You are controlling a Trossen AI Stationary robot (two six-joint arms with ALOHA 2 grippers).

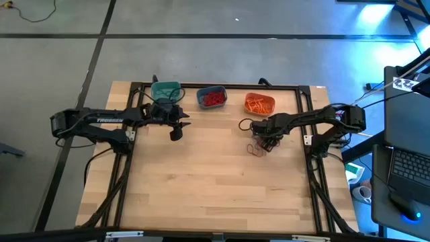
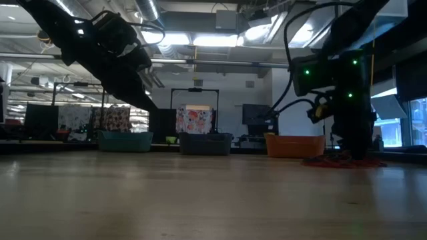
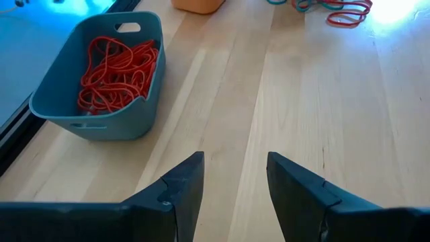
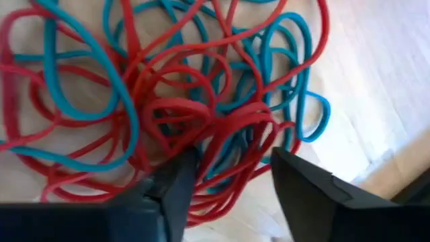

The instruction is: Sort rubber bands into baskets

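Straddling the rubber bands (image 4: 222, 141), right gripper (image 4: 232, 178) jaws apart.

One piece of lettering could be read. White capitals reading "TROSSEN" (image 1: 108, 121) ran along the dark left arm (image 1: 94, 123), at the left of the high view, over the counter's left edge. In the upper right corner of that view a small black-and-white patterned marker (image 1: 404, 84) stood on dark equipment, but its marks were too small to make out.
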